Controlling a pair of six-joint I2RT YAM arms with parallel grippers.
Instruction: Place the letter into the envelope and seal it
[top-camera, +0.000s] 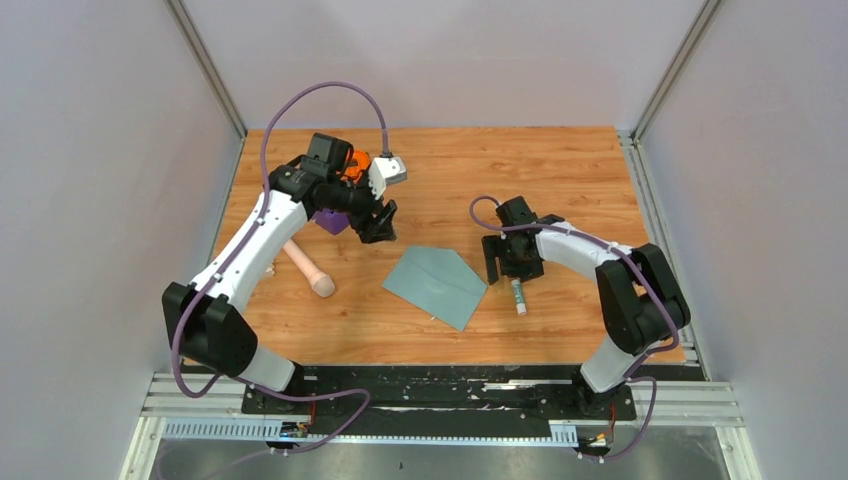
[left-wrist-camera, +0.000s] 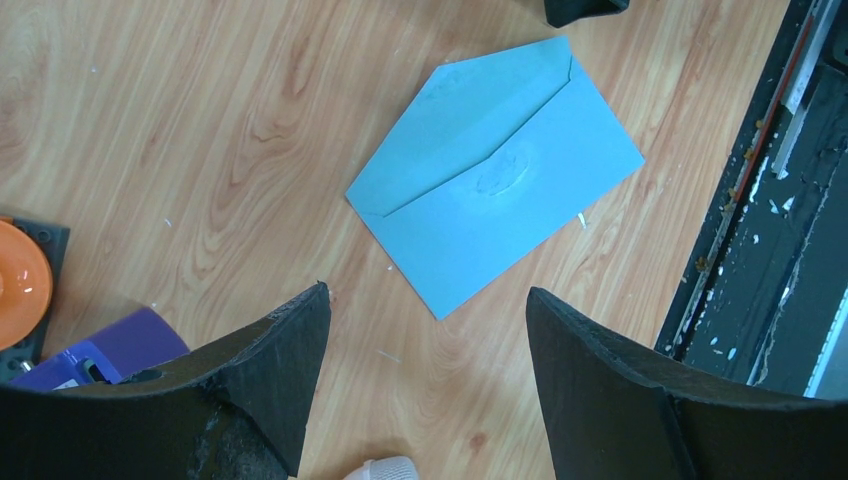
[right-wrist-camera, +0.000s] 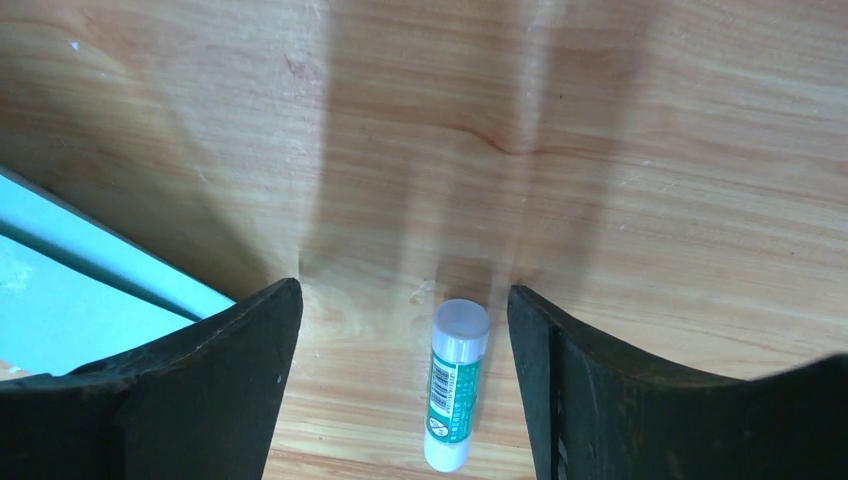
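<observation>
Top external: wooden table (top-camera: 560, 170), grey walls (top-camera: 100, 150)

Seen from overhead, the left arm (top-camera: 250, 250) covers part of a purple block (top-camera: 328, 222) and an orange object (top-camera: 356, 166), and neither can be identified. The left wrist view does no better: the frame's left edge cuts the orange object, and a dark finger (left-wrist-camera: 250, 390) hides most of the block. A white object (left-wrist-camera: 385, 468) is clipped by the bottom edge. The right gripper (top-camera: 514, 272) hides the top of the glue stick (top-camera: 519, 297), whose label print is too small to read. The right wrist view catches only a corner of the envelope (right-wrist-camera: 60, 290). Its flap lies open, and only a dark strip of the inside is seen.
</observation>
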